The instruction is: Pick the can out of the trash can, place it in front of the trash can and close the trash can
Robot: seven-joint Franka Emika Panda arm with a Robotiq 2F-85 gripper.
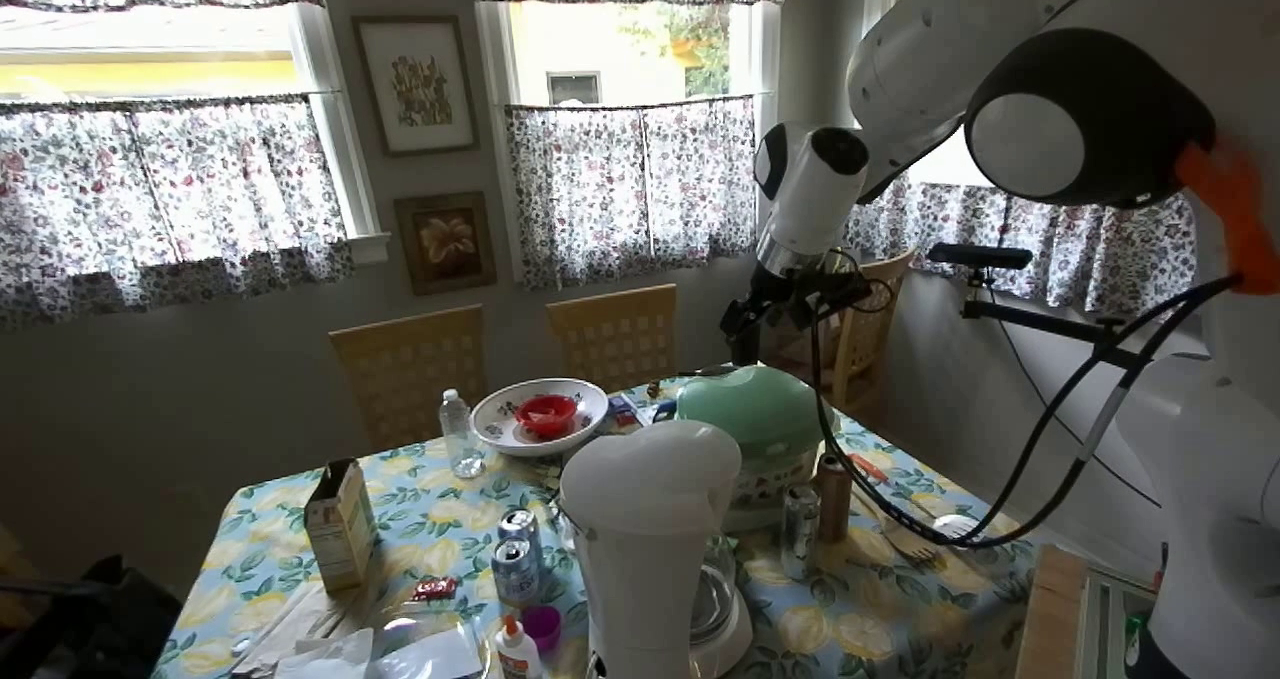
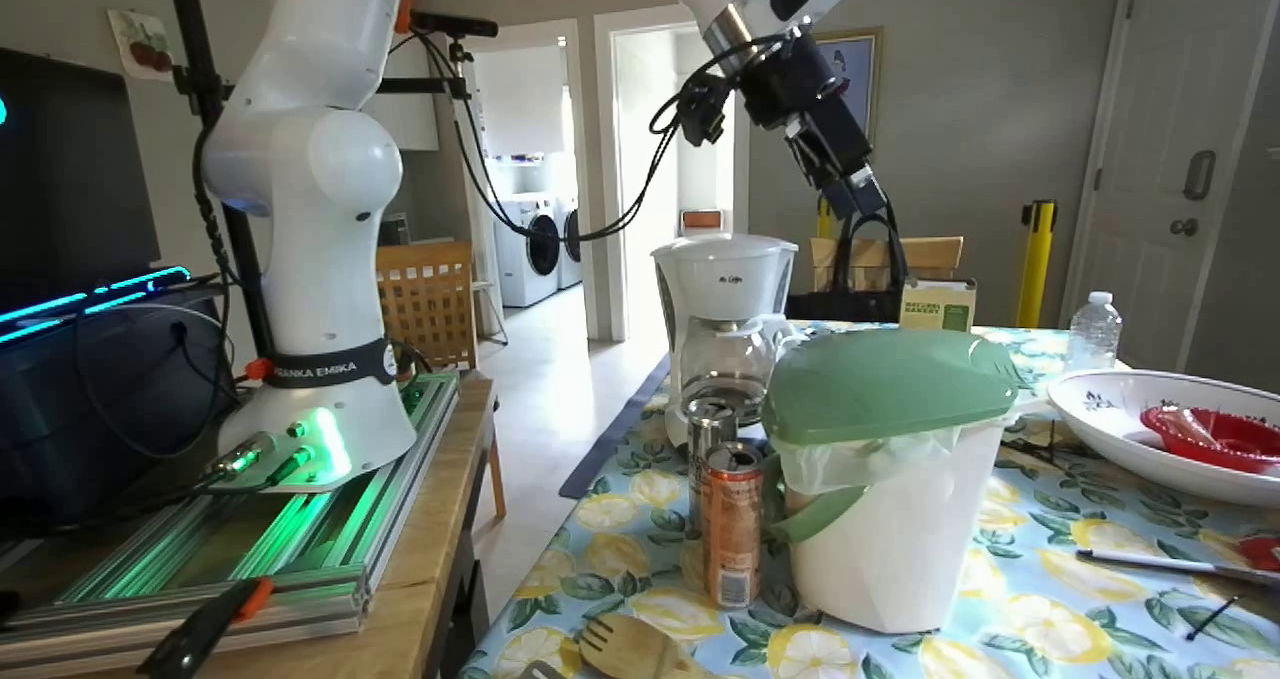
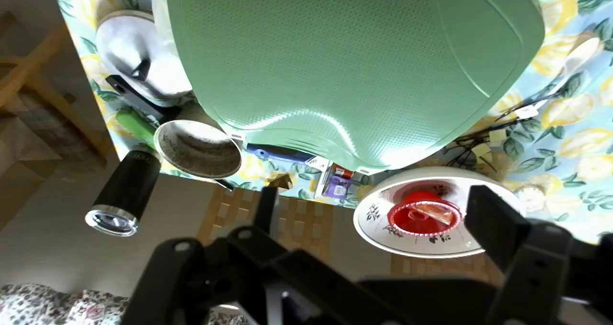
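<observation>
This is a home's dining spot: flowered curtains (image 1: 700, 189) hang at the windows (image 1: 640, 54), framed pictures (image 1: 418, 84) share the wall (image 1: 435, 173) between a pair of them, wooden chairs (image 1: 612, 309) stand along a lemon-print tablecloth (image 2: 1060, 609), and on that cloth sit a coffee maker (image 2: 725, 289), a patterned white bowl (image 2: 1120, 429) and a plastic bottle (image 1: 458, 434); farther back, in an exterior view, front-loading laundry machines (image 2: 514, 264) show
</observation>
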